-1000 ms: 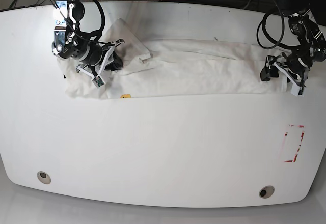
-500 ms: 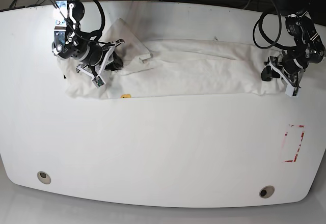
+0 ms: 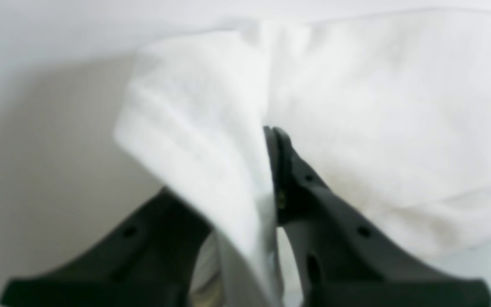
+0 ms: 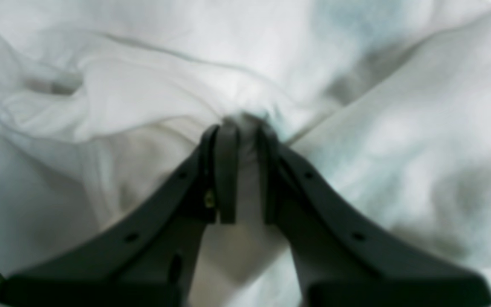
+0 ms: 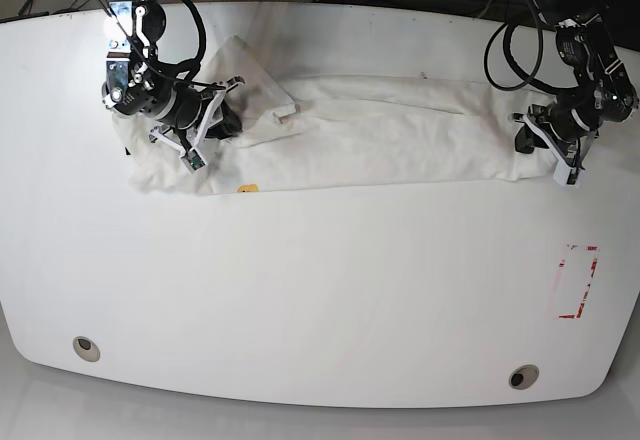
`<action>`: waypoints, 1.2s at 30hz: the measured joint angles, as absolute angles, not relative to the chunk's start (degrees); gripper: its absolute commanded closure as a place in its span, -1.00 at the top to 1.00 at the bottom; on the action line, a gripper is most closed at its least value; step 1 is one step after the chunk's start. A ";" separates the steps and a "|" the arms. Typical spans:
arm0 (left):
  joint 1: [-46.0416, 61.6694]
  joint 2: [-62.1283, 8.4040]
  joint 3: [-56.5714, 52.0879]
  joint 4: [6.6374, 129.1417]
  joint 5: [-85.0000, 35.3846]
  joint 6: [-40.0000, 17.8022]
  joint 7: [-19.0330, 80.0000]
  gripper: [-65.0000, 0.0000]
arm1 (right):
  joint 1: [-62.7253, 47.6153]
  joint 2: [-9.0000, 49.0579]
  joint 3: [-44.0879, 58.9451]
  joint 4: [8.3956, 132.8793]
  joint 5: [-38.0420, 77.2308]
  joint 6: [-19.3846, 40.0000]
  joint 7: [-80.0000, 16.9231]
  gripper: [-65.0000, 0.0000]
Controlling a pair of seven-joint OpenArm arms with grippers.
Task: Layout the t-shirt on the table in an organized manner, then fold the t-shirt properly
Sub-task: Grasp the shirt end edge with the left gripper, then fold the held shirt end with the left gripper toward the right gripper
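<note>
Base view: the shirt [image 5: 380, 130] lies lengthwise between the left hand [image 5: 535, 145] and right hand [image 5: 215, 120], each gripping its nearest end.

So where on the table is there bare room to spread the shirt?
The table is bare from the t-shirt's near edge down to the grommet holes, with a red tape outline at one side. The far strip is crowded: the shirt runs between the right gripper and left gripper, both pinching it.

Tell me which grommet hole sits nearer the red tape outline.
The grommet hole at the table's front edge below the red tape outline; the other grommet hole lies across the table.
</note>
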State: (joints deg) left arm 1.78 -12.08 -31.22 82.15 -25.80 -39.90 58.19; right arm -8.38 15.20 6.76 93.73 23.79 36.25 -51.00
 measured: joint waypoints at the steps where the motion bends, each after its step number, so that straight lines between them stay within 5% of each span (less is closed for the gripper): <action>1: 1.93 -11.75 -31.22 83.05 -26.33 -39.86 58.85 -0.82 | -8.40 15.16 6.76 93.73 23.79 36.25 -50.98 -0.75; 36: 2.79 -0.47 -16.03 88.88 -33.54 -39.66 60.05 -0.80 | -8.36 13.80 6.79 93.73 23.55 36.25 -50.96 -0.75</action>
